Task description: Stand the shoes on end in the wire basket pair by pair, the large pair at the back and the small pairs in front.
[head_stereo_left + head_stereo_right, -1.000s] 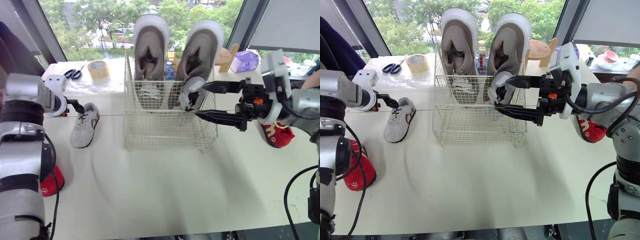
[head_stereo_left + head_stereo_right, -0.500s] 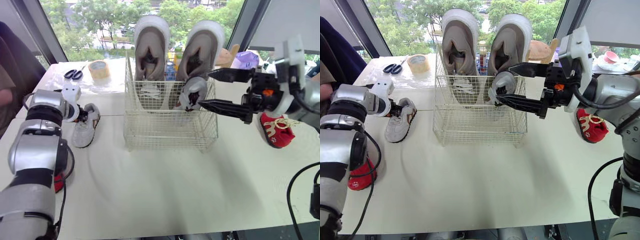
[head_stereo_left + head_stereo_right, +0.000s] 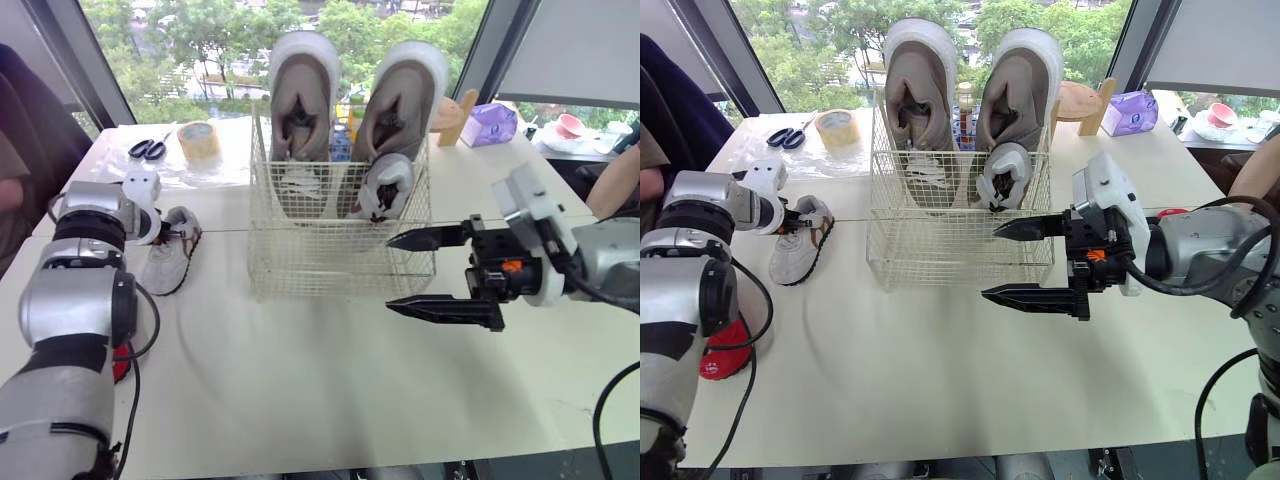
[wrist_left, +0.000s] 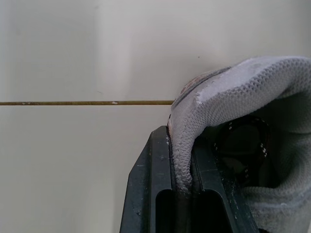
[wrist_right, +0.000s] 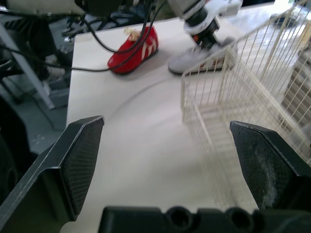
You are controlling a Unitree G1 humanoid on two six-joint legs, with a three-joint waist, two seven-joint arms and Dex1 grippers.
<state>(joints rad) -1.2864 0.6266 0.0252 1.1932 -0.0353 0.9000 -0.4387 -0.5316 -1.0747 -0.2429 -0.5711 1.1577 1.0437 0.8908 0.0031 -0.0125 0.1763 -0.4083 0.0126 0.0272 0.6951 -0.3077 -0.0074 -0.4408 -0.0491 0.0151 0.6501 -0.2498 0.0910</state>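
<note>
The left gripper (image 4: 181,145) was clamped on the heel collar of the grey shoe (image 3: 168,258), which lay on the table (image 3: 300,380) just left of the basket (image 3: 340,262). The shoe's long axis ran nearly front to back, heel away from the robot and toe toward it. Standing it on end would likely call for a lift, a tip-up and a carry rightward over the basket's wall.

Its mate (image 3: 386,188) stood in the basket's front right, before the large pair (image 3: 300,95); the front left place looked free. The right gripper (image 3: 390,274) hung wide open and empty in front of the basket's right side, well apart from the grey shoe, so the left arm was the nearer.

The left wrist view showed the collar fabric pinched between the fingers (image 4: 158,184), a detail too small to read in the head views. The right wrist view showed a red shoe (image 5: 133,48) lying whole beside the grey one; in the head views the left arm half hid it.
</note>
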